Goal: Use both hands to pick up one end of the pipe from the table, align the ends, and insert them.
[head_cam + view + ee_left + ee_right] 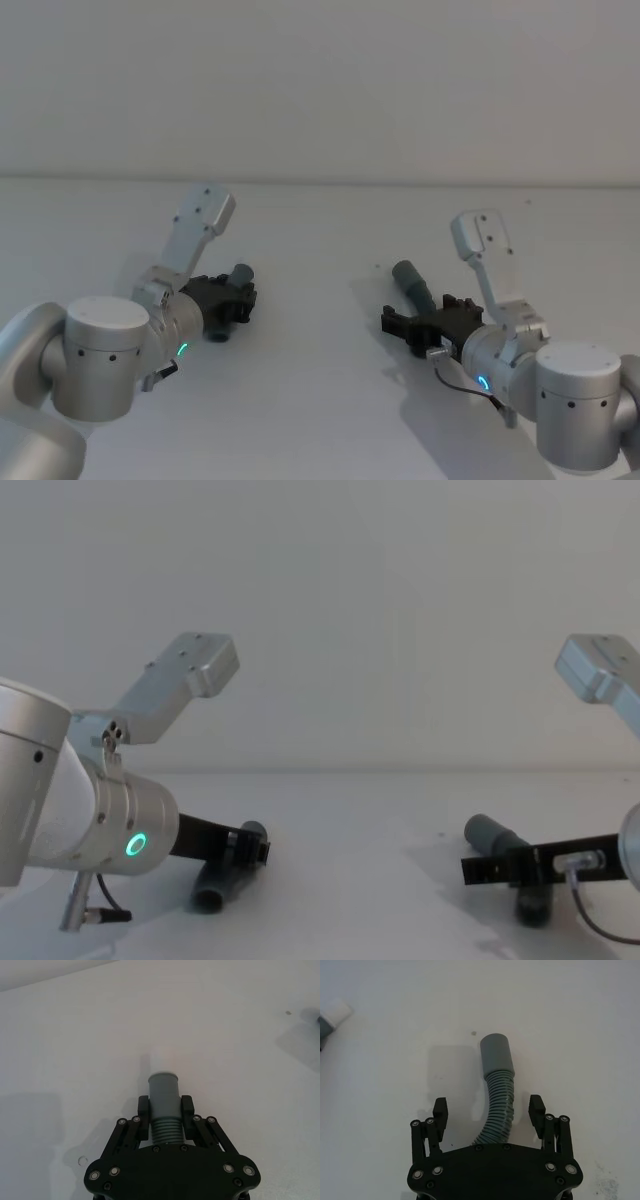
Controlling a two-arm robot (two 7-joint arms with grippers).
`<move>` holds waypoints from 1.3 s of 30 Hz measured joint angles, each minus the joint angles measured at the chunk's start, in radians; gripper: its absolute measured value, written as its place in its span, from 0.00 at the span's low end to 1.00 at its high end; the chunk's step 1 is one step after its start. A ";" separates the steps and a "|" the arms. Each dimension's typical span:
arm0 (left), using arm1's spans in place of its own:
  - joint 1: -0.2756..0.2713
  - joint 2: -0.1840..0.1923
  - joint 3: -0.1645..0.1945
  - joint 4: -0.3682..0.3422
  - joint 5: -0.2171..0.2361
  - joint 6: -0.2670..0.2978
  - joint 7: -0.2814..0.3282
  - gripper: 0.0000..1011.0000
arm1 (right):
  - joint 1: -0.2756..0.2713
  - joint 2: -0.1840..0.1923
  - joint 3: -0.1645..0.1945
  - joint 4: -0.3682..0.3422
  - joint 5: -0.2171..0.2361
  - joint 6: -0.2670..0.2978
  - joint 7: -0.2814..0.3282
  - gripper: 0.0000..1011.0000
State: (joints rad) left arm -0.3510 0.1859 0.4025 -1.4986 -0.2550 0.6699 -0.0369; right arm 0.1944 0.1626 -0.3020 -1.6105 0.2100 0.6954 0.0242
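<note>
Pipe, in two grey pieces lying well apart on the white counter [320, 400].

Left piece [165, 1131]: the fingers [144, 1116] of the left gripper [165, 1112] were closed against both of its sides, where the corrugated middle met the smooth cuff [164, 1091]. The cuff and its white spigot [162, 1059] projected forward past the fingertips.

Right piece [499, 1102]: the fingers [440, 1110] of the right gripper [488, 1109] stood wide open on either side of the corrugated middle. There was a clear gap on each side and no contact. The piece curved away to a plain cuff [496, 1054] over the counter.

The wrist views resolved these finger positions, which the head view left indistinct. There each gripper appeared as a dark body with a grey cuff emerging from it. The right wrist view also caught the left piece's spigot at one corner.

The chest view, taken from the side, added the vertical profile. The left piece slanted down from the fingers to a low end near the counter, though contact could not be told. The right piece showed a second, darker end beneath the gripper.

Behind the grippers, the silver left arm [110, 350] carried a green ring light and the right arm a blue one.
</note>
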 joint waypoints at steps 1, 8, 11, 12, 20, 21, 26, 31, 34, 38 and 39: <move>0.000 0.000 0.000 0.000 0.000 0.000 0.000 0.36 | 0.000 0.000 0.000 0.000 0.000 0.000 0.001 0.97; 0.000 0.000 0.000 0.000 0.000 0.000 0.000 0.36 | -0.001 0.001 -0.001 0.001 -0.002 -0.002 0.008 0.79; 0.000 0.000 0.000 0.000 0.000 0.000 0.000 0.36 | -0.001 0.001 -0.001 0.002 -0.003 -0.003 0.010 0.72; 0.000 0.000 0.000 0.000 0.000 0.000 0.000 0.36 | -0.001 0.002 -0.001 0.002 -0.003 -0.003 0.010 0.68; 0.000 0.000 0.000 0.000 0.000 0.000 0.000 0.36 | -0.002 0.002 -0.002 0.002 -0.004 -0.004 0.014 0.43; 0.000 0.000 0.000 0.000 0.000 0.000 0.000 0.36 | -0.002 0.002 -0.002 0.002 -0.004 -0.004 0.014 0.40; 0.000 0.000 0.000 0.000 0.000 0.000 0.000 0.36 | -0.002 0.003 -0.002 0.002 -0.004 -0.005 0.015 0.24; 0.000 0.000 0.000 0.000 0.000 0.000 0.000 0.36 | -0.001 0.003 -0.002 0.002 -0.005 -0.005 0.016 0.16; 0.000 0.000 0.000 0.000 0.000 0.000 0.000 0.36 | -0.002 0.003 -0.002 0.002 -0.005 -0.005 0.016 0.15; 0.000 0.000 0.000 0.000 0.000 0.000 0.000 0.36 | -0.002 0.003 -0.002 0.002 -0.005 -0.005 0.016 0.15; 0.000 0.000 0.000 0.000 0.000 0.000 0.000 0.36 | -0.002 0.003 -0.002 0.002 -0.005 -0.005 0.016 0.15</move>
State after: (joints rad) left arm -0.3510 0.1858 0.4026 -1.4985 -0.2549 0.6699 -0.0370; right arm 0.1928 0.1654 -0.3043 -1.6081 0.2054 0.6904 0.0405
